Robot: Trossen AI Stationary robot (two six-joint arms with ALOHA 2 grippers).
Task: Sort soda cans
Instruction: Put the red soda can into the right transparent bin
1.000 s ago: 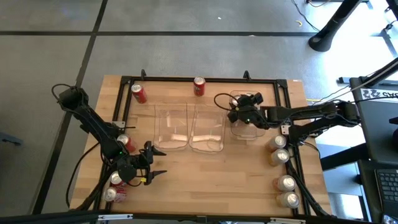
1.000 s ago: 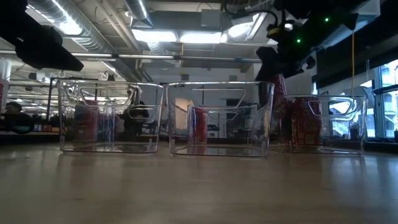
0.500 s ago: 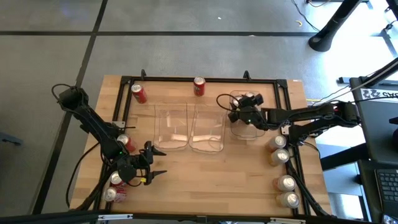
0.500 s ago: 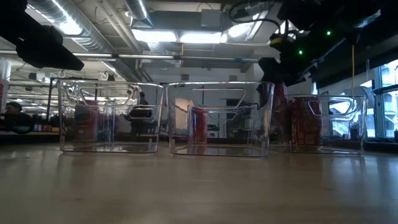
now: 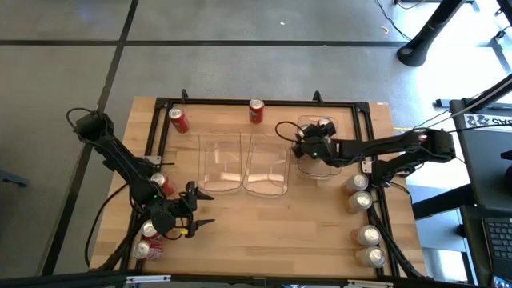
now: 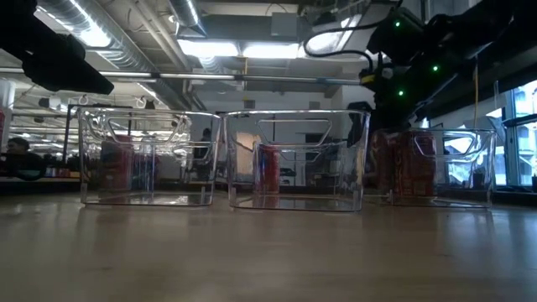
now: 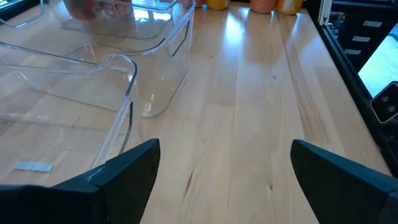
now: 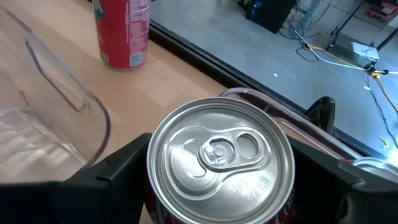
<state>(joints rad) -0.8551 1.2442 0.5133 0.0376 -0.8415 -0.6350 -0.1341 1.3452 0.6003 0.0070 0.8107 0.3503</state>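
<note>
My right gripper (image 5: 308, 147) is over the right clear bin (image 5: 320, 170), shut on an upright red soda can with a silver top (image 8: 221, 155). Another can (image 5: 325, 126) stands in that bin. Two red cans (image 5: 178, 120) (image 5: 256, 110) stand near the far edge; the second shows as the red can (image 8: 124, 34) in the right wrist view. More red cans (image 5: 150, 230) stand at the near left and pale cans (image 5: 368, 235) at the near right. My left gripper (image 5: 200, 211) (image 7: 225, 149) waits open at the near left, over bare wood. My right gripper pinches the can's body just under its top rim (image 8: 160, 211), one finger (image 8: 118, 171) on each opposite side. The fingers come from the table's right side, slanting down. The can stays upright; what its base rests on is hidden.
Two more clear bins (image 5: 220, 164) (image 5: 266, 164) stand side by side left of the right bin, mid-table. A black frame (image 5: 264, 102) runs around the work area. Bare wood lies along the near edge between the two groups of cans.
My right gripper has gone down with the can toward the right bin, still shut on it, and the can has stayed upright.
</note>
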